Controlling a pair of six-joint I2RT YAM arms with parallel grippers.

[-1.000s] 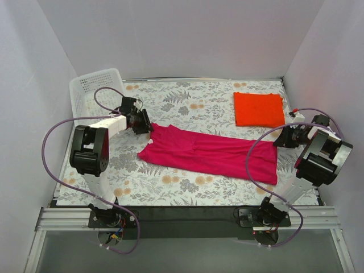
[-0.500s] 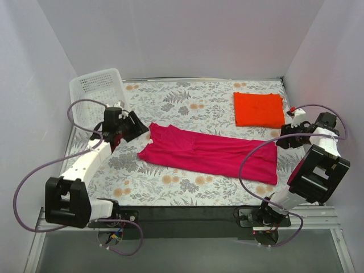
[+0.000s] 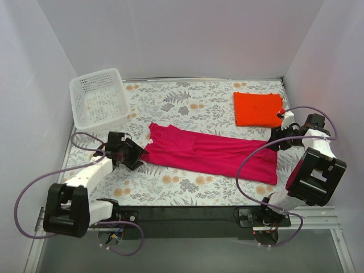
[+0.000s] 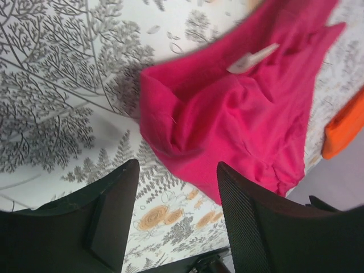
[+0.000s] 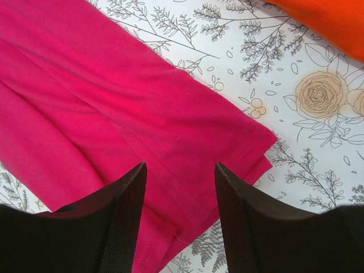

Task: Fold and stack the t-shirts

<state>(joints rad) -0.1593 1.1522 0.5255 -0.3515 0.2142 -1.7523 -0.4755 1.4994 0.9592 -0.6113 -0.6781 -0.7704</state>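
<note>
We see a magenta-pink t-shirt [image 3: 210,153], an orange-red t-shirt [image 3: 259,109] and a white perforated basket [image 3: 98,99] on the grey floral-printed table [image 3: 187,102].

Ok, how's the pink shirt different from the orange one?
The pink shirt is a long, wrinkled strip across the middle, partly folded; the orange shirt is a compact rectangle at the far right. The pink spreads wider than the orange. Both lie flat on the floral tablecloth.
</note>
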